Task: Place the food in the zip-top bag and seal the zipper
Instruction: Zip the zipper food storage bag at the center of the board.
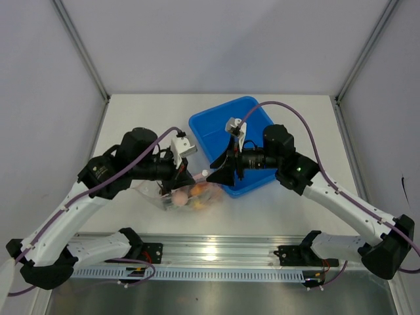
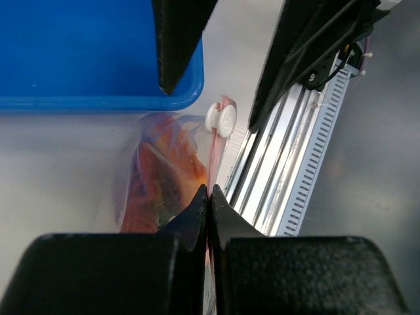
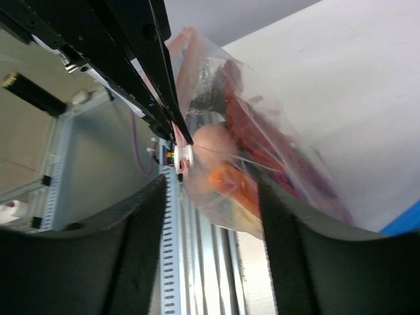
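From above: zip-top bag (image 1: pixel 187 197) in the middle of the table (image 1: pixel 144 118), close to the metal rail (image 1: pixel 210 252) at the near edge. Full of food (image 1: pixel 197 192), orange and pink bits showing through the clear plastic. Just behind it, a blue tub (image 1: pixel 220 128). Left gripper (image 1: pixel 186 176) at the bag's top edge, reaching in from the left. Right gripper (image 1: pixel 213 174) reaching in from the right, pointed at the same edge. Little white slider (image 1: pixel 205 173) between the two. Too small here to tell how the jaws stand.

From the left wrist: left gripper (image 2: pixel 209 191) pinched tight on the pink zipper (image 2: pixel 215 154), no gap between its fingers. Strip running up from the pinch to the white slider (image 2: pixel 220 119). Bag (image 2: pixel 164 177) to the left of the strip, blurry, red and orange inside. Right gripper (image 2: pixel 210 109) up top, one dark finger on each side of the slider, well apart, not squeezing it. Blue tub (image 2: pixel 79 59) behind.

From the right wrist: right gripper (image 3: pixel 211 187) with jaws wide, holding nothing. Bag (image 3: pixel 275 157) bulging between and past its two fingers. Inside, a pale egg (image 3: pixel 211 141) beside red and orange food (image 3: pixel 226 180). Slider (image 3: pixel 182 157) just under the thin black tips of the left gripper (image 3: pixel 180 131).
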You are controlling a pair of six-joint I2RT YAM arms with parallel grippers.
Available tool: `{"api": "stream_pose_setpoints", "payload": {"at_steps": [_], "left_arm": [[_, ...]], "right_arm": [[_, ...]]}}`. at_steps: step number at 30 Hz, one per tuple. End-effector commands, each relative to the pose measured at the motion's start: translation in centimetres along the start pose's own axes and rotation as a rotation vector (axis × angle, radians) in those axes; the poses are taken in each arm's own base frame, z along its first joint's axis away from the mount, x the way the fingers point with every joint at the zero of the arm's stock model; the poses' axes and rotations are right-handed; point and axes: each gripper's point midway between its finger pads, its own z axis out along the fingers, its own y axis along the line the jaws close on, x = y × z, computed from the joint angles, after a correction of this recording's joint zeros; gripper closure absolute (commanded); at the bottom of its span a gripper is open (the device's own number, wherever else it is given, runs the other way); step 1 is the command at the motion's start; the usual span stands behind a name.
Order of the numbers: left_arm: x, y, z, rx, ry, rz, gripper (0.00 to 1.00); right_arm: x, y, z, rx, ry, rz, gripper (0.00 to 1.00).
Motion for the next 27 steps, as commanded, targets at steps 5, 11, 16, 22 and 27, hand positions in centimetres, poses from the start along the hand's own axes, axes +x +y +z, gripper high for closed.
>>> {"api": "stream_pose_setpoints", "payload": {"at_steps": [5, 11, 16, 22, 27], "left_arm": [[-3.3, -1.5, -1.3, 0.087, -0.118, -0.021, 1.00], [-3.5, -1.4, -1.3, 0.087, -0.122, -0.031, 0.99], [-3.3, -1.3, -1.3, 0.091, -0.115, -0.037, 1.00], [-3.3, -1.2, -0.8, 0.119, -0.121, -0.078, 0.99], [-3.5, -1.2, -0.3, 0.134, -0.135, -0.143, 0.99]], "right_arm": [[0.1, 1.5, 0.7, -0.164, 0.006, 0.035, 0.47], [0.8, 1.5, 1.2, -0.203, 0.012, 0.052, 0.40], [1.3, 1.1, 2.0, -0.228, 0.018, 0.088, 0.41], [2.1, 0.6, 2.7, -0.229, 0.033, 0.122, 0.53], [1.2, 0.3, 3.1, -0.218, 0.011, 0.141, 0.98]]}}
